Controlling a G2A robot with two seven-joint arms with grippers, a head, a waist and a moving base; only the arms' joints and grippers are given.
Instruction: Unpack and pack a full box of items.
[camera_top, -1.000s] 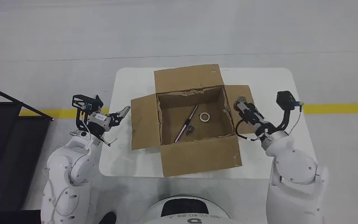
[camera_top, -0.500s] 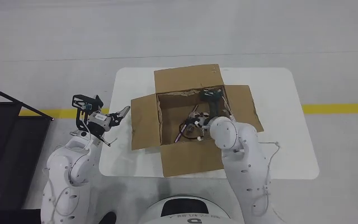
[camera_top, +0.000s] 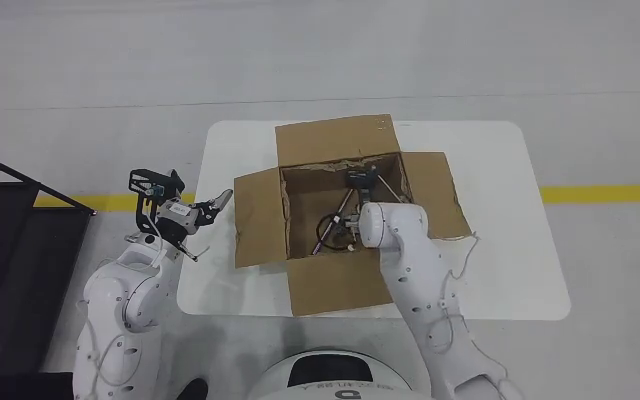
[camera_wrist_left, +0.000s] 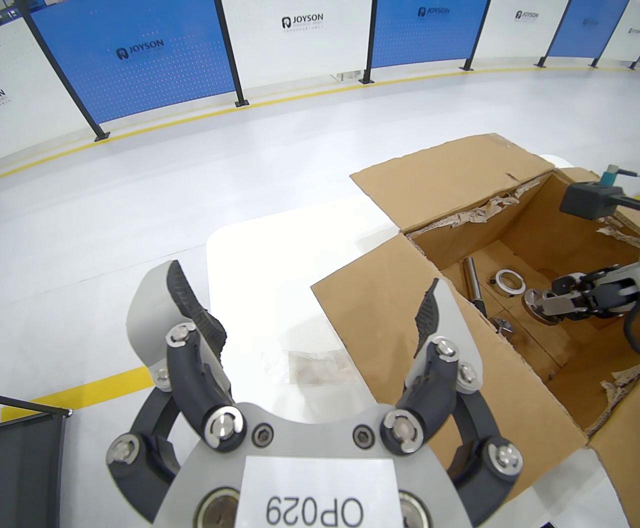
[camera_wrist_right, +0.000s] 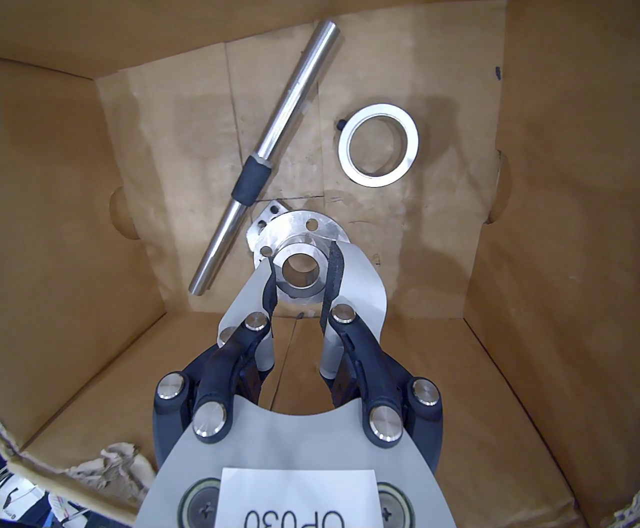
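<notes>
Right pincer (camera_wrist_right: 302, 260): a second ago it hung out over the right flap of the box (camera_top: 338, 145). Now my arm has swung in and it's down near the box floor, about the middle.
Grip: pinching the disc (camera_wrist_right: 294, 229), one pad on either side of its raised hub, fingers drawn in close.
Disc: round metal plate with bolt holes, down in the box, just beside the rod (camera_wrist_right: 280, 145).
Bracket (camera_wrist_right: 265, 220): small holed piece peeking out from under the disc's edge, on the rod side.
Rod: long and shiny with a black band partway along, lying aslant on the box floor.
Ring (camera_wrist_right: 378, 145): flat on the floor, apart from the disc and near the rod's longer bare stretch.
Box: open, all four flaps folded out, sitting mid-desk (camera_top: 500, 180).
Left pincer (camera_wrist_left: 305, 300): spread wide, nothing in it, hanging at the desk's left edge beside the left flap.
Packet (camera_wrist_left: 315, 367): small and clear, flat on the desk between my left pincer and the box.
</notes>
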